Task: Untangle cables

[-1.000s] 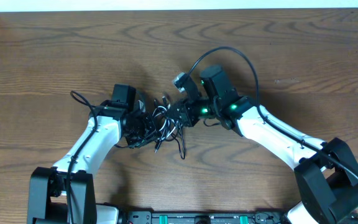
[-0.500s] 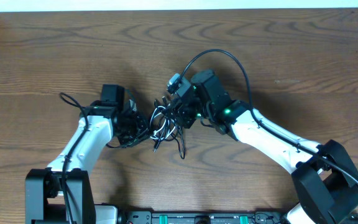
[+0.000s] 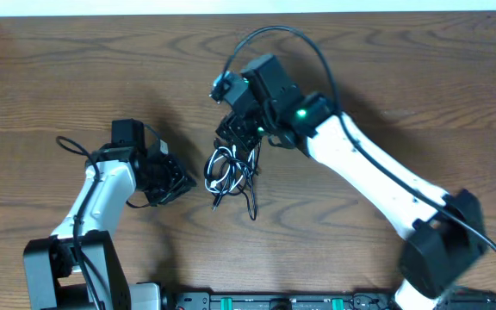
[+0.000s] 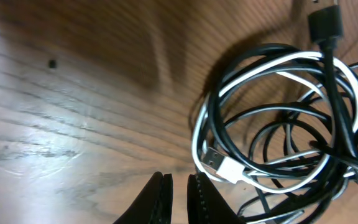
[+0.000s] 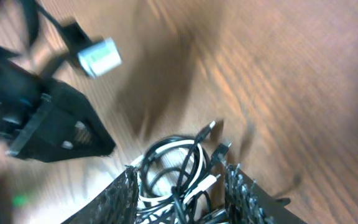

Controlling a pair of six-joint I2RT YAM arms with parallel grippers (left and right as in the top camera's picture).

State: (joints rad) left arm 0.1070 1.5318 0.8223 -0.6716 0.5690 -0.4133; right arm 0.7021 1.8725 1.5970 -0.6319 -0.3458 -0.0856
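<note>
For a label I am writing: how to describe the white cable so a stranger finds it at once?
In the middle of the wooden table, a tangled cable bundle lies by the right end effector. Its white cable is the only one not black, ending in a silver plug.

One cable bundle (image 3: 232,169), two grippers (image 4: 179,184) (image 5: 179,182)

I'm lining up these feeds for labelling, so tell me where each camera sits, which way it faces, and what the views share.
Overhead: fixed above the table, looking straight down; both arms, the left gripper and the right gripper show.
Left wrist: on the left arm, low over the wood, facing the cables; its nearly closed fingers show at the bottom edge.
Right wrist: on the right arm, looking down onto the tangle; its spread fingers frame it.
Shared: all three show the cables.
</note>
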